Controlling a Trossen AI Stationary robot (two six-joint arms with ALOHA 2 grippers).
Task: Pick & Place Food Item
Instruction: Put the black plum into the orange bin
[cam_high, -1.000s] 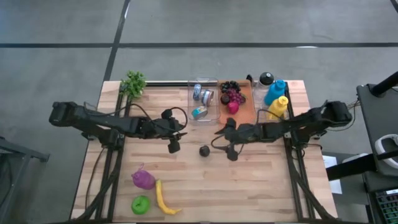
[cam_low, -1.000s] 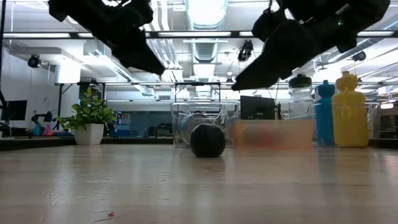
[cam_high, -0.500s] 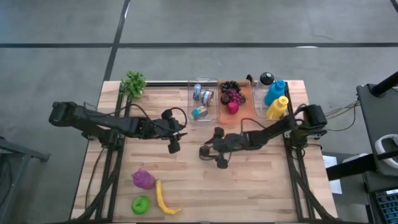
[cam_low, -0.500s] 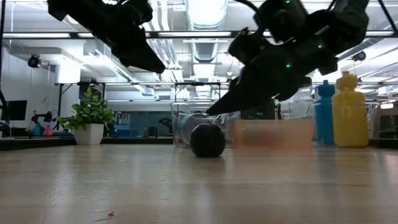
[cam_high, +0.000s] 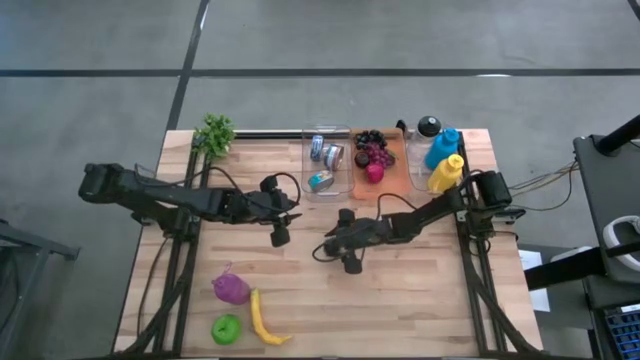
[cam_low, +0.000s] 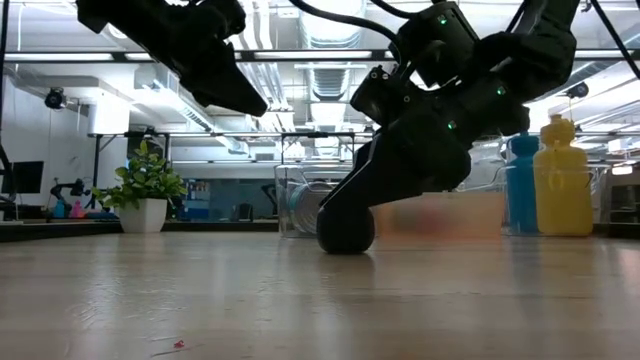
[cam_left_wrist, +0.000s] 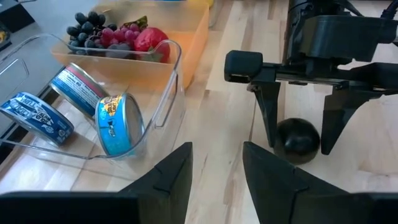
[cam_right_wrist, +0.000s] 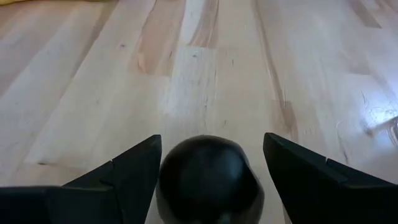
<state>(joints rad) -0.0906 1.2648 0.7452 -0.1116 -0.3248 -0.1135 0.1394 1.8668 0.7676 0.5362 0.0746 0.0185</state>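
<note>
Right gripper (cam_left_wrist: 297, 127) low at table, jaws apart; left gripper (cam_high: 281, 224) raised, half-open.

Pale wooden table top (cam_high: 420, 290), light blond planks with darker brown grain streaks. Round dark fruit (cam_left_wrist: 297, 140), glossy black all over. Right gripper (cam_left_wrist: 297, 127) and left gripper (cam_left_wrist: 214, 165), black throughout.

Clear plastic bin (cam_left_wrist: 163, 93), colourless; the round tins (cam_left_wrist: 118, 121) in it are banded bright blue with white and yellow label print. Orange plastic tray (cam_left_wrist: 186, 46), translucent; black grapes (cam_left_wrist: 87, 22), purple-red grapes (cam_left_wrist: 121, 34) and a red fruit (cam_left_wrist: 149, 38) are seen within.

Blue bottle (cam_high: 443, 145), yellow bottle (cam_high: 445, 172), clear jar with black lid (cam_high: 428, 127). Green leafy plant (cam_low: 145, 175) in a white pot.

Purple fruit (cam_high: 231, 289), yellow banana (cam_high: 262, 318), green apple (cam_high: 226, 329).
</note>
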